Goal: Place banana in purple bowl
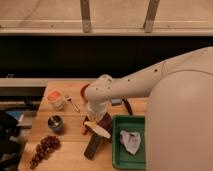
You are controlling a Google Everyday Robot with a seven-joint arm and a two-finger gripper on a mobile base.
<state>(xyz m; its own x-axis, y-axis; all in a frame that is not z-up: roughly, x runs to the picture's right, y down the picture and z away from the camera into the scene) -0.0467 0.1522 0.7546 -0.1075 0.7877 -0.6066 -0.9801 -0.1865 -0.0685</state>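
Camera view: gripper (95, 120) hangs over purple bowl (106, 120), banana (98, 130) just beneath it; I cannot tell whether it grips.

A green tray (121, 158) is sitting on the wooden table (65, 161), and a crumpled white cloth (131, 141) is lying inside it. A black block (93, 148) is lying just left of the tray. A dark red grape bunch (44, 149) and a small dark cup (55, 123) are resting well left of the tray. A white container with orange contents (56, 99) is standing farther back on that side.
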